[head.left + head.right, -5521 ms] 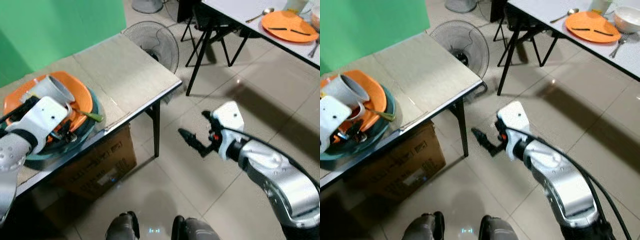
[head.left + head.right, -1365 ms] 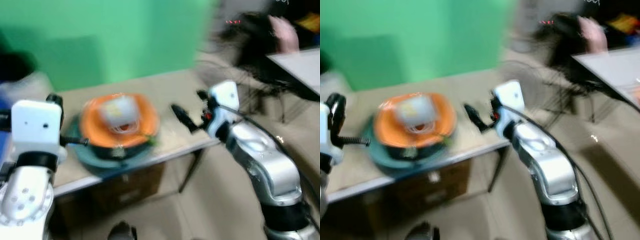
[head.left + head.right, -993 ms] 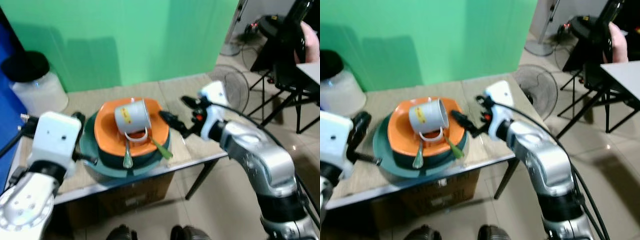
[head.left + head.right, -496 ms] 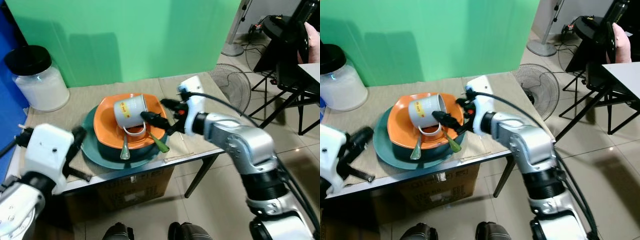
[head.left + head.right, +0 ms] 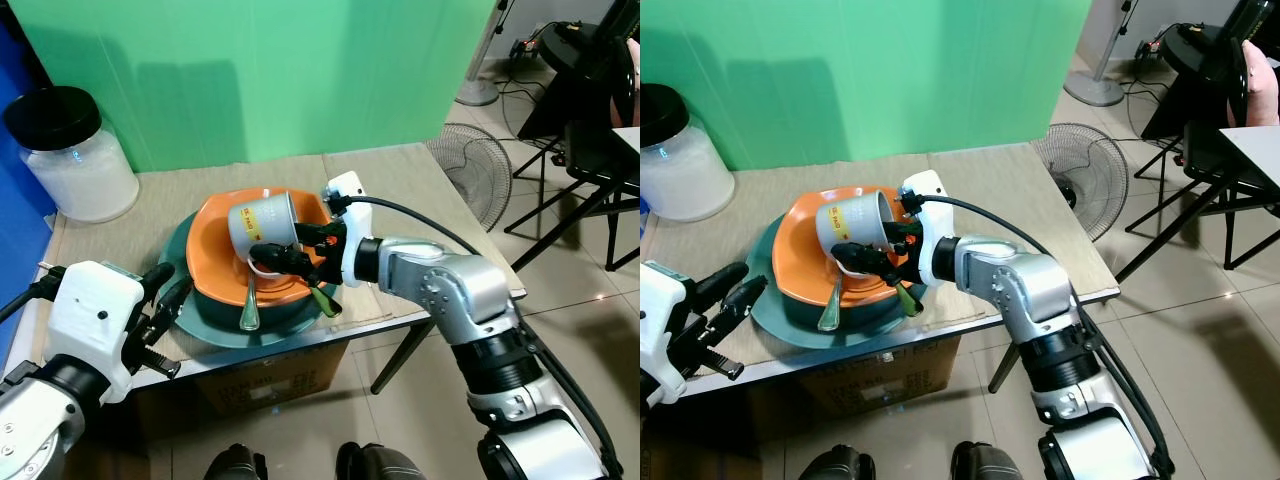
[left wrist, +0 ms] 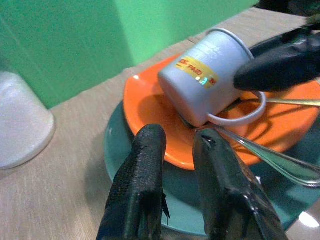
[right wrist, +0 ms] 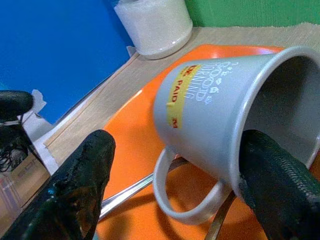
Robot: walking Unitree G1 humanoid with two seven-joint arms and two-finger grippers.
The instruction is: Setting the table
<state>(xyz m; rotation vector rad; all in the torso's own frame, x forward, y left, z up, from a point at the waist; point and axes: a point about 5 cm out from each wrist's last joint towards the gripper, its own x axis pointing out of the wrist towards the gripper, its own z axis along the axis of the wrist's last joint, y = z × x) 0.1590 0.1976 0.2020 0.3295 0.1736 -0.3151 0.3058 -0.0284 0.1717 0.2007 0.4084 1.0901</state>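
Grey mug (image 5: pixel 262 222) lies tipped on orange plate (image 5: pixel 215 240), right gripper's fingers (image 7: pixel 82 175) wide around it.

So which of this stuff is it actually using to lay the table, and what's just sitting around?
For the job:
- grey mug, on its side
- orange plate
- teal plate
- spoons
- right hand, fingers open around the mug
- left hand beside the plates

Just there:
- lidded jar
- floor fan
- cardboard box

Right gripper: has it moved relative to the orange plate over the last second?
Yes. The right gripper has advanced from the orange plate's rim to further over it. Its open fingers now straddle the tipped grey mug, one by the rim, one by the handle.
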